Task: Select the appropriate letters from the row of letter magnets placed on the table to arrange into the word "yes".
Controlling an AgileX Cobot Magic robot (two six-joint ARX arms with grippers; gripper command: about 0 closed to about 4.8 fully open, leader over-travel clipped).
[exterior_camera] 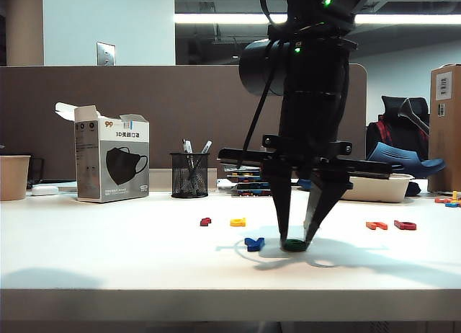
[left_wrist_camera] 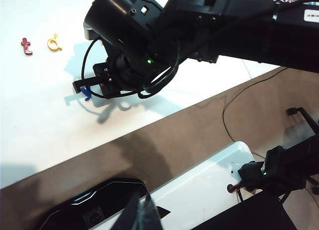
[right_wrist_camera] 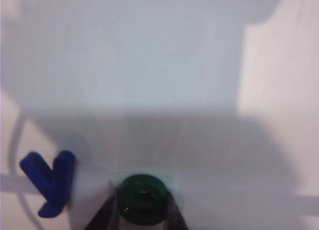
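Beside the blue y, right gripper pinches the green e down on the table; s remains. Left gripper: shut, empty.

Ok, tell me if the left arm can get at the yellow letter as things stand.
Probably yes. The yellow letter lies bare on the table, left of the right gripper, which is down around the green letter. The left gripper is off the table's edge.
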